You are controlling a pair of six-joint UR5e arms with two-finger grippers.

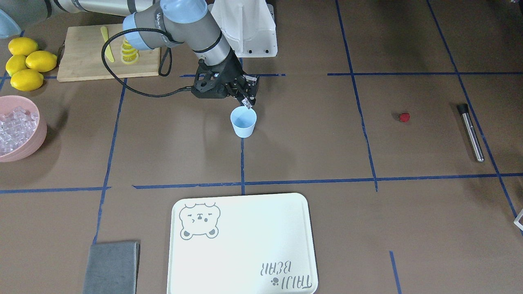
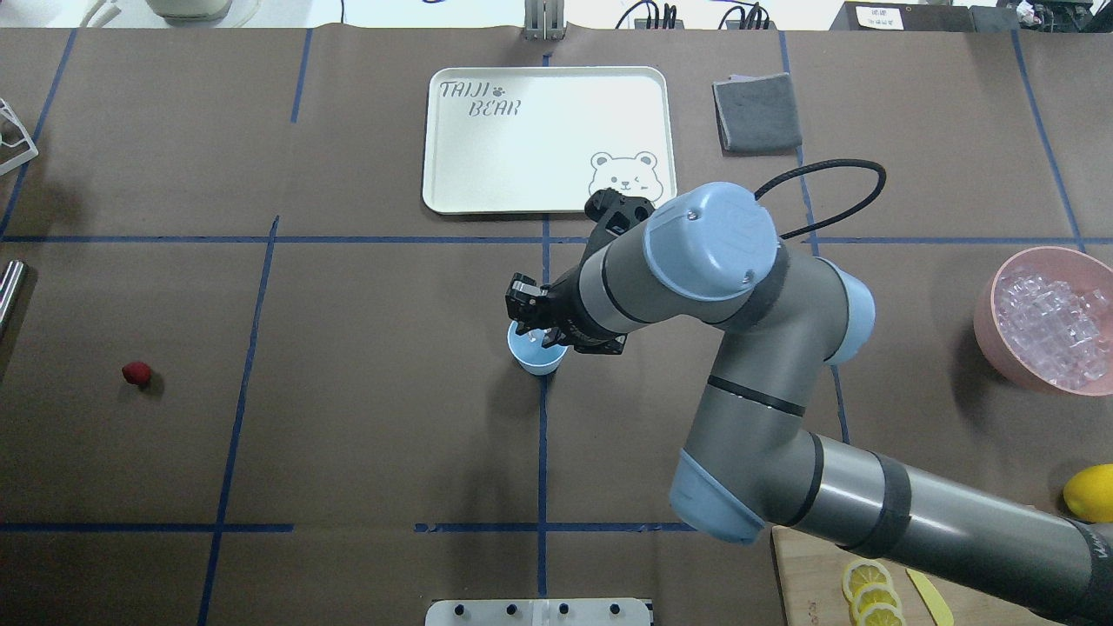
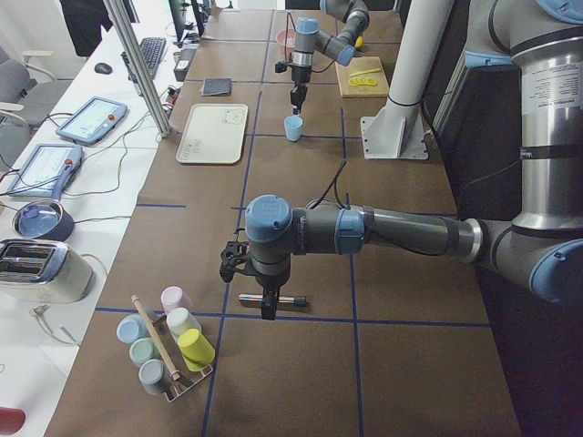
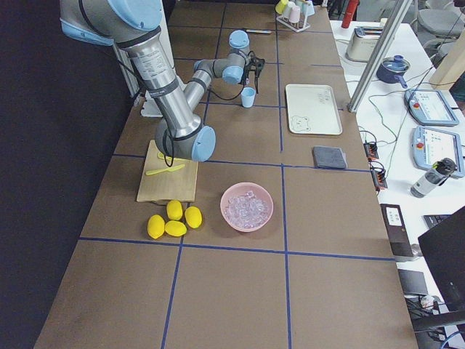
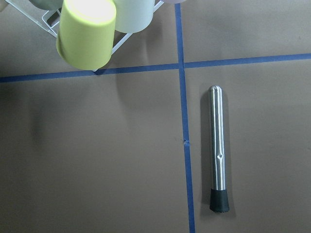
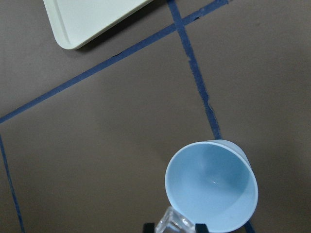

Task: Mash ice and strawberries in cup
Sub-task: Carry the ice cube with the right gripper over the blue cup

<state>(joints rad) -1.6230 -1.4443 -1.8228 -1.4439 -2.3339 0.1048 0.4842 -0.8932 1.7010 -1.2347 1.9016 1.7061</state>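
**Right claw with an ice cube at the cup's rim; strawberry and muddler lie apart**

On the front-facing view you see the right gripper [image 1: 247, 102] tilted down over the light-blue cup [image 1: 243, 121]. The cup stands upright on a blue tape line near the table's middle. The claw's fingers are closed narrowly on a single clear ice cube [image 6: 173, 222]. In the right wrist view, that cube hangs at the edge of the cup's mouth, on the robot's side of the rim. You cannot tell whether it touches the rim.

The remaining ice cubes [image 2: 1048, 326] fill the pink bowl [image 2: 987, 330] at the robot's far right, well apart from the cup. The strawberry [image 2: 136, 374] lies alone on the brown table cover, far out on the robot's left.

Only the side camera shows the left gripper [image 3: 267, 308], poised over the steel muddler [image 5: 217, 148]. You cannot tell how far its claw is open. The muddler lies flat just beside a tape line, with its black cap at one end. A rack of coloured cups [image 3: 168, 346] sits near it.

Beyond the cup lie the cream bear tray [image 2: 539, 139] and a grey cloth [image 2: 756, 113]. Four whole lemons [image 1: 26, 61] rest beside a wooden cutting board [image 1: 81, 57] that carries lemon slices [image 1: 129, 53].
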